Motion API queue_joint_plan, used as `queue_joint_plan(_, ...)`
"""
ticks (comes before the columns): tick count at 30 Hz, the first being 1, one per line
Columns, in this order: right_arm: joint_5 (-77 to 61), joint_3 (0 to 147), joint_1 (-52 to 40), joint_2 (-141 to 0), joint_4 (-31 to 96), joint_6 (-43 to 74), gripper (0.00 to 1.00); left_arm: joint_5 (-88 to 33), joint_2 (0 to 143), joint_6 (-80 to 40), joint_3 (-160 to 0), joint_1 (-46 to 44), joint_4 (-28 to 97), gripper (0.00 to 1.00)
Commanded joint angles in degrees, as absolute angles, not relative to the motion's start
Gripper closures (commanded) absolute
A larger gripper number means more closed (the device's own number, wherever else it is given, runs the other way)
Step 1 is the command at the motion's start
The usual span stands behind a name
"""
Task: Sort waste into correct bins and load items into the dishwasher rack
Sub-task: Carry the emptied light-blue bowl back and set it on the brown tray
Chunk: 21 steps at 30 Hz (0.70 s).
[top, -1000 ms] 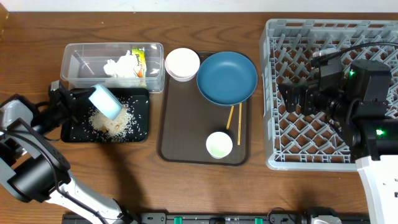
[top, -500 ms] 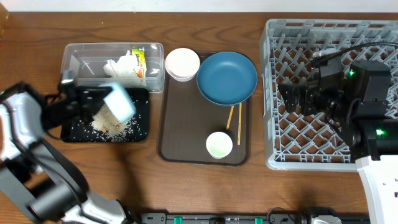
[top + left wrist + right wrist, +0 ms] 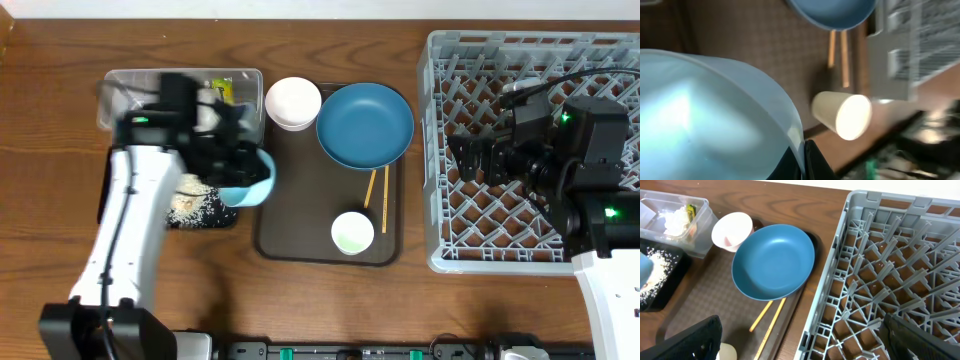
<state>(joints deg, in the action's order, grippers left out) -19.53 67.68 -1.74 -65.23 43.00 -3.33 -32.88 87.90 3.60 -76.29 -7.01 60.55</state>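
L gripper (image 3: 232,168) tight on small light blue bowl (image 3: 250,183) over brown tray (image 3: 300,215) edge; R gripper (image 3: 462,160) wide apart over rack (image 3: 450,60)

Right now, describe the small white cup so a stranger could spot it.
Find the brown serving tray beside the grey rack. In its corner nearest the robot and the rack, by the chopsticks, stands the small white cup, the smallest vessel on the tray.

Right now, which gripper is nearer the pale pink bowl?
Left. In the overhead view, the left gripper, holding the light blue bowl, is below-left of the pink bowl at the tray's edge; the right gripper is far to its right, over the rack.
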Motion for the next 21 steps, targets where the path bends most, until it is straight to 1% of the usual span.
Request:
queue_joint_plan(1,-20.0,68.8,-1.6,-65.3,43.2,-2.6,0.01,-17.8,89.3,-4.0,-76.2,-14.6,58.3,0.94)
queue_joint_plan(4,-20.0,68.8,-1.6,-65.3,43.6,-2.6,0.01,-10.1,91.1,-7.9,-76.2,-20.8,55.6,0.94)
queue_joint_plan(7,-20.0,68.8,-1.6,-65.3,43.7,-2.6,0.01,-5.1,94.0,-10.3,-76.2,-25.0,53.3,0.94)
queue_joint_plan(11,-20.0,68.8,-1.6,-65.3,43.7,-2.6,0.01,-4.4,99.5,-10.4,-76.2,-28.2,51.1,0.93)
queue_joint_plan(16,-19.9,68.8,-1.6,-65.3,43.7,-2.6,0.01,-4.4,106.1,-11.8,-76.2,-29.7,48.9,0.94)
queue_joint_plan(21,-19.9,68.8,-1.6,-65.3,43.7,-2.6,0.01,-4.9,107.9,-13.6,-76.2,-30.0,48.7,0.94)
